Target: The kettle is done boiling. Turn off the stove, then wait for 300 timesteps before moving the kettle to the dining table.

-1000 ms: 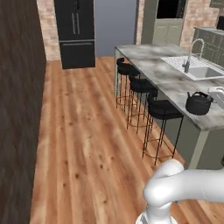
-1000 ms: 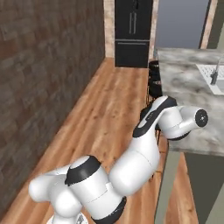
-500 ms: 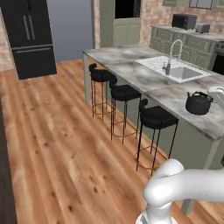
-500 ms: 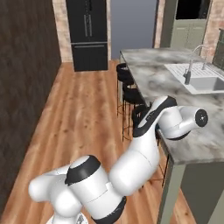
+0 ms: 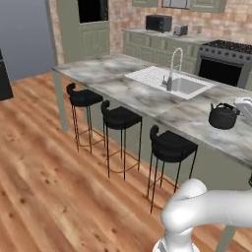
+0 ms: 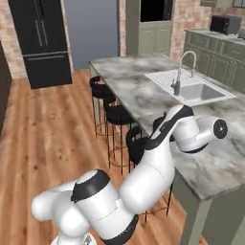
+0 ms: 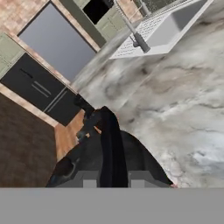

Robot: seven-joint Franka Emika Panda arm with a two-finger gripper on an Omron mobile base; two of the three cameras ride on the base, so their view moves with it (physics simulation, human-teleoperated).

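Observation:
The small black kettle [image 5: 224, 116] is at the right end of the dining table [image 5: 147, 98], held up in the air, well above the height of its marble top. My gripper [image 5: 237, 109] reaches in from the right edge, shut on the kettle's arched handle. In the hand view the kettle [image 7: 135, 159] sits right under the gripper [image 7: 113, 180], with its thin handle [image 7: 109, 140] running up between the fingertips and the dining table [image 7: 183, 96] behind it. The stove [image 5: 224, 61] stands against the back wall at the far right.
A white sink with a tall faucet [image 5: 172, 78] is set in the island beyond the kettle. Three black bar stools [image 5: 170, 145] line its near side. A black fridge [image 6: 43, 43] stands at the far left, a microwave [image 5: 158, 23] on the back counter. Wooden floor [image 5: 49, 187] lies open to the left.
The whole picture has swung: the base has turned and come closer to the island, bringing the back wall and stove into view. The kettle stays in the shut gripper.

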